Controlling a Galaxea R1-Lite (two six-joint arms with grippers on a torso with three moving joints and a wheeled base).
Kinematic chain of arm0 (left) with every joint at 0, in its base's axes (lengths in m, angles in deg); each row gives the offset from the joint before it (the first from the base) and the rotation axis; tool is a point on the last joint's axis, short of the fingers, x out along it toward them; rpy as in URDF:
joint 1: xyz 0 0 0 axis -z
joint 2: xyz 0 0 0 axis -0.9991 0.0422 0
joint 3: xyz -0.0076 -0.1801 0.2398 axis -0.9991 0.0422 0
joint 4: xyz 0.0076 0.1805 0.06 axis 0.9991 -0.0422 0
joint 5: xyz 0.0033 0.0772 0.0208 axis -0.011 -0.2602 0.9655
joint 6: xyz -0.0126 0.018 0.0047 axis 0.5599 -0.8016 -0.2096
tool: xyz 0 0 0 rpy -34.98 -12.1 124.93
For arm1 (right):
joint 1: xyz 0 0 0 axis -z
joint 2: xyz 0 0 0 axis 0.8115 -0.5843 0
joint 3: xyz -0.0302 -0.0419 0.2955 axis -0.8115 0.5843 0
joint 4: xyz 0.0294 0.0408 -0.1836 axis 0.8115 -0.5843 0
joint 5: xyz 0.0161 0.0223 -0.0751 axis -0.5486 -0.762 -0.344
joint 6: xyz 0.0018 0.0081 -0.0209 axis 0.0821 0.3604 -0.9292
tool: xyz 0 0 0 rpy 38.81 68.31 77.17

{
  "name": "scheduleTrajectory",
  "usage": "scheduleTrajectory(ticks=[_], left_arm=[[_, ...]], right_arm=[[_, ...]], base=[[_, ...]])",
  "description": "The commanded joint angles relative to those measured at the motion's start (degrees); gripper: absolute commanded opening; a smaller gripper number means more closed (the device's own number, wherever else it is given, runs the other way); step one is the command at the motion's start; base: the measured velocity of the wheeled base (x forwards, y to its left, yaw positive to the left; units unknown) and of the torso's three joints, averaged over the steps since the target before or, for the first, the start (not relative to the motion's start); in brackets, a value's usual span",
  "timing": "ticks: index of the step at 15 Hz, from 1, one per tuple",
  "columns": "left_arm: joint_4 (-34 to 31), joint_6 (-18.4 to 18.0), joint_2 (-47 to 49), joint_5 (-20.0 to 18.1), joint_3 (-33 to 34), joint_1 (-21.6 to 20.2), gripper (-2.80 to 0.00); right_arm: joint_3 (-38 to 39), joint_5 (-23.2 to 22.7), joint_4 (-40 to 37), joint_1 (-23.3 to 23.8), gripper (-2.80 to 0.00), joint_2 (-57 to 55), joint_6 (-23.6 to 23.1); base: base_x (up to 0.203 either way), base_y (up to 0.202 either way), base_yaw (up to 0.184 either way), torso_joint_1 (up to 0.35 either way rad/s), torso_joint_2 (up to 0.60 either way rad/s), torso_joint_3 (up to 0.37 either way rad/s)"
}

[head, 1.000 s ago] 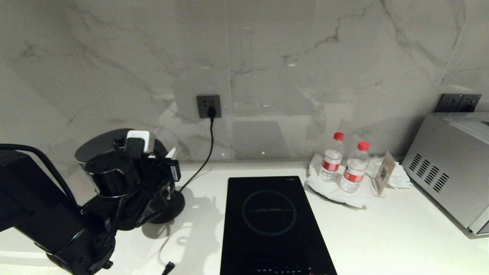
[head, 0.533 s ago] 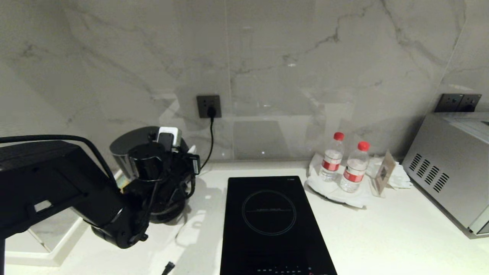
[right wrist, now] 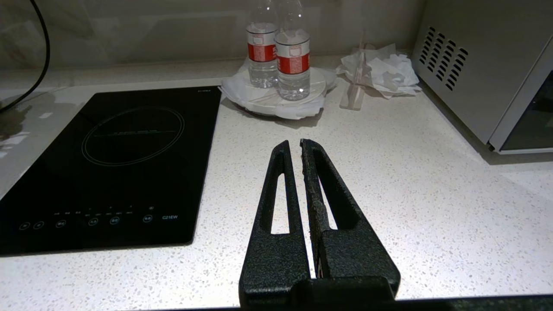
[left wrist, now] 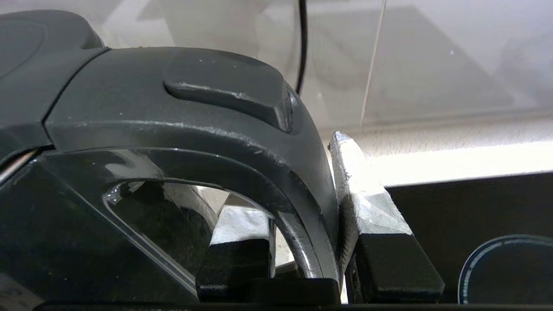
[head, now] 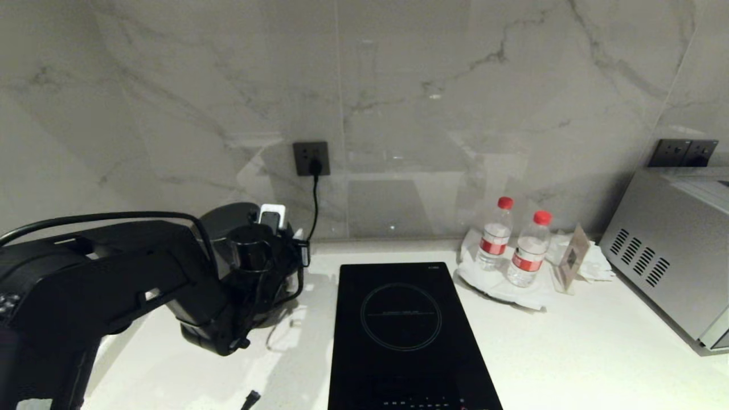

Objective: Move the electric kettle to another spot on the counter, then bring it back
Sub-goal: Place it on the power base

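Note:
The electric kettle [head: 225, 221] is a glossy black jug at the back left of the counter [head: 569, 353], near the wall; my left arm covers most of it. My left gripper [head: 293, 250] is shut on its loop handle. In the left wrist view the handle [left wrist: 259, 138] arches between the taped fingers [left wrist: 367, 207], with the left gripper [left wrist: 293, 181] clamped across it. I cannot tell whether the kettle's bottom touches anything. My right gripper [right wrist: 293, 144] hangs shut and empty over the speckled counter [right wrist: 410, 194], right of the hob.
A black induction hob [head: 404, 330] lies just right of the kettle. A wall socket [head: 311, 158] feeds a black cord [head: 314, 199] running down behind it. Two water bottles [head: 494, 233] stand on a white plate [head: 484, 285], and a steel oven [head: 672, 250] fills the far right.
My left arm has carried the kettle to the right, toward the hob and the cord, and slightly lower. The round base disc that showed a second ago is now covered. The right arm has not moved.

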Motion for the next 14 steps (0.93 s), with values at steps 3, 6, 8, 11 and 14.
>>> scheduleTrajectory(ticks=[3, 6, 8, 11, 14], left_arm=[[-0.4, -0.1, 3.9, 0.3, -3.0, -0.9, -2.8], [-1.0, -0.1, 4.0, 0.3, -3.7, -1.9, -2.8], [-1.0, -0.1, 4.0, 0.3, -3.3, -2.7, -2.8], [-1.2, -0.2, 4.3, 0.2, -4.1, -3.9, -2.8], [-1.4, -0.2, 4.2, 0.3, -3.5, -4.0, -2.8]], right_arm=[[0.0, 0.0, 0.0, 0.0, -2.8, 0.0, 0.0], [0.0, 0.0, 0.0, 0.0, -2.8, 0.0, 0.0], [0.0, -0.1, 0.0, -0.1, -2.8, 0.0, 0.0], [0.0, 0.0, 0.0, 0.0, -2.8, 0.0, 0.0], [0.0, 0.0, 0.0, 0.0, -2.8, 0.0, 0.0]], base=[[0.0, 0.0, 0.0, 0.0, 0.0, 0.0], [0.0, 0.0, 0.0, 0.0, 0.0, 0.0], [0.0, 0.0, 0.0, 0.0, 0.0, 0.0], [0.0, 0.0, 0.0, 0.0, 0.0, 0.0], [0.0, 0.0, 0.0, 0.0, 0.0, 0.0]])
